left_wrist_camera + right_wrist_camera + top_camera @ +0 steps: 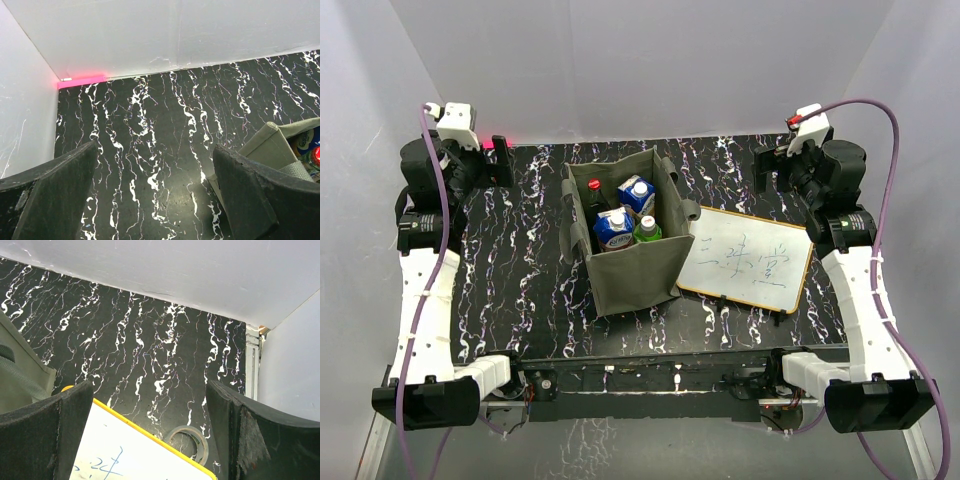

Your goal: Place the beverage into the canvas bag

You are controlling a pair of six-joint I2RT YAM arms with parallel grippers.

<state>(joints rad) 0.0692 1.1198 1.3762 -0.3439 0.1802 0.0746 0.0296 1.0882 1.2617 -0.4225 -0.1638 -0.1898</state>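
Seen from the top external camera, the boxy olive-grey canvas bag (632, 272) stands upright and open near the middle of the black, white-veined marble-pattern table (510, 285). Inside it are two blue-and-white drink cartons (614, 228), a green bottle with a white cap (647, 230) and a dark bottle with a red cap (594, 192). Just right of the bag lies a flat whiteboard with a yellow-wood frame (745, 262), bearing handwritten marks. The left gripper (500, 160) hangs over the far left corner and the right gripper (767, 168) over the far right corner, both well apart from the bag.

In the left wrist view, the left gripper's black fingers (50, 200) stand wide apart with only bare table between them. A corner of the bag shows at the right edge, with a red cap inside it. A glowing pink strip (82, 80) runs along the far wall.

In the right wrist view, the right gripper's black fingers (45, 435) are likewise spread wide and hold nothing. Between them lie the whiteboard's far corner and a clear tape roll (190, 441) just beside it. The bag's cloth side shows at the left.
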